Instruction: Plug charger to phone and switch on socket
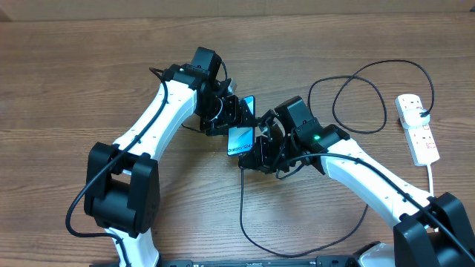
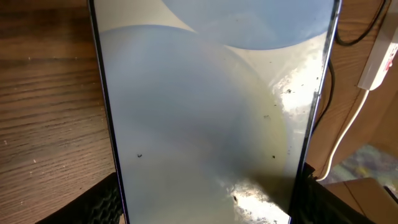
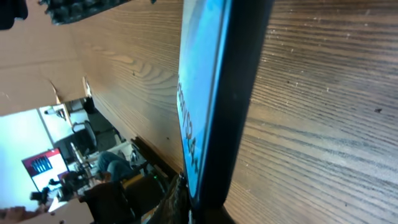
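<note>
1. Overhead view: the phone [image 1: 240,139] sits mid-desk [image 1: 74,74], between both claws.
2. Left claw [image 1: 225,119], spread wide, clamps the phone's long edges.
3. Right claw [image 1: 251,154], pinched shut, holds the cable [image 1: 242,196] at the phone's near end.
4. Phone's long axis runs far to near, with the screen facing up.

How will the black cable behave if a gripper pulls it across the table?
Probably floppy: the cable lies in loose loops on the table, so it should trail, not push. Likely light, being thin. Its far end seems plugged into the socket, so a hard pull might drag that.
</note>
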You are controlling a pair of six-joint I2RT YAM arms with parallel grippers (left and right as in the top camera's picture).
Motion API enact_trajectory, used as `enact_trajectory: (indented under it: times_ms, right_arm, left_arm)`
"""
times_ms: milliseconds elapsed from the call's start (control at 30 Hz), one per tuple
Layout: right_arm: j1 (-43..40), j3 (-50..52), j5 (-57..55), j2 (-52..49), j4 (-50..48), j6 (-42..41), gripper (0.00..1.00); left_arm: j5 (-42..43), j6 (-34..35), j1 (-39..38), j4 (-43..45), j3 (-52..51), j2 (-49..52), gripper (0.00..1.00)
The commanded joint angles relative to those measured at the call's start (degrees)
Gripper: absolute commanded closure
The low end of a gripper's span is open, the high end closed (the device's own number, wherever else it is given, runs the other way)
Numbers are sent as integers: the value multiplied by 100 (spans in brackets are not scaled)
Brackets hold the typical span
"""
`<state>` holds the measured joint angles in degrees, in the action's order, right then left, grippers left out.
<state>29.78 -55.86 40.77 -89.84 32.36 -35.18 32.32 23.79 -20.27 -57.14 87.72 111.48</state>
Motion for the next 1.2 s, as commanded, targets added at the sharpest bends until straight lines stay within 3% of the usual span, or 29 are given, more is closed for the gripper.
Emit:
enact_trajectory:
  times_ms: [0, 1033, 1100, 1133, 1167]
  right_arm:
    - [-57, -63, -389, 35, -175, -302, 96]
    - [-57, -63, -1032, 35, -776, -422, 96]
    - [-55, -63, -1027, 35, -809, -422, 72]
    - [-57, -63, -1027, 35, -807, -417, 47]
    - [-55, -63, -1008, 35, -804, -378, 34]
  left_arm:
    - [179, -44, -39, -87, 13, -166, 96]
    - [181, 4, -39, -144, 13, -166, 96]
    - [181, 4, -39, -146, 13, -166, 96]
    - [179, 4, -39, -142, 13, -166, 96]
    - [179, 4, -39, -138, 13, -166, 96]
